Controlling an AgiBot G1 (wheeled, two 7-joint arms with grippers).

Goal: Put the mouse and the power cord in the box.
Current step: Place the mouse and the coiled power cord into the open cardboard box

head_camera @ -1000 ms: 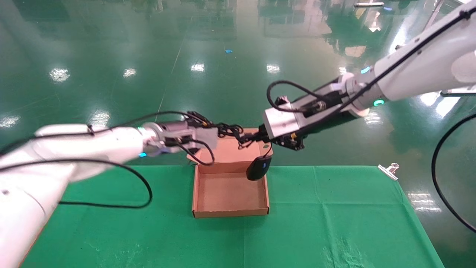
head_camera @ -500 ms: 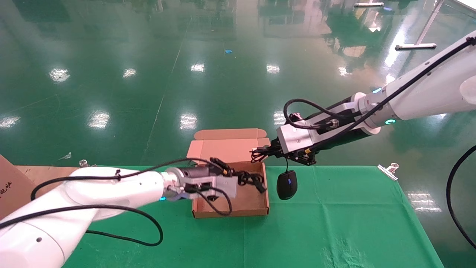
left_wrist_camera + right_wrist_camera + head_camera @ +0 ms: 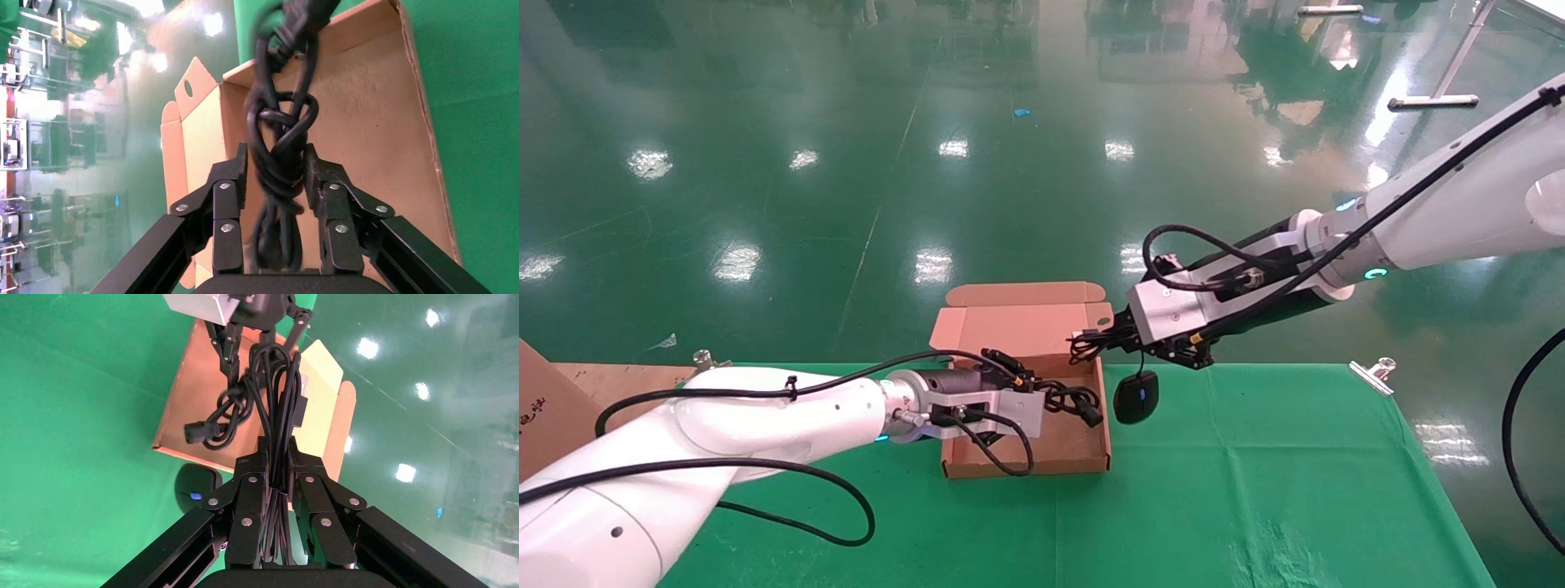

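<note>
The open brown box (image 3: 1026, 467) stands on the green table, its flap lid (image 3: 1017, 314) tilted back. My left gripper (image 3: 1048, 394) reaches over the box from the left, opening to let go of the power cord (image 3: 1075, 400), whose plug (image 3: 1092, 416) hangs over the box floor. In the left wrist view the knotted power cord (image 3: 278, 165) sits between the fingers (image 3: 227, 190) above the box (image 3: 379, 122). My right gripper (image 3: 1104, 338) hovers at the box's far right corner, shut on the mouse's thin cable bundle (image 3: 276, 459). The mouse (image 3: 1136, 398) dangles just outside the box's right wall.
Green cloth (image 3: 1254, 490) covers the table right of and in front of the box. A metal clip (image 3: 1373, 373) sits at the far right edge, another (image 3: 703, 358) at the far left. A cardboard piece (image 3: 535, 408) stands at the left. Beyond lies shiny green floor.
My left gripper came down and nearer with the power cord, from behind the box to over its floor. My right gripper swung right and lower; the mouse went from over the box to outside it.
</note>
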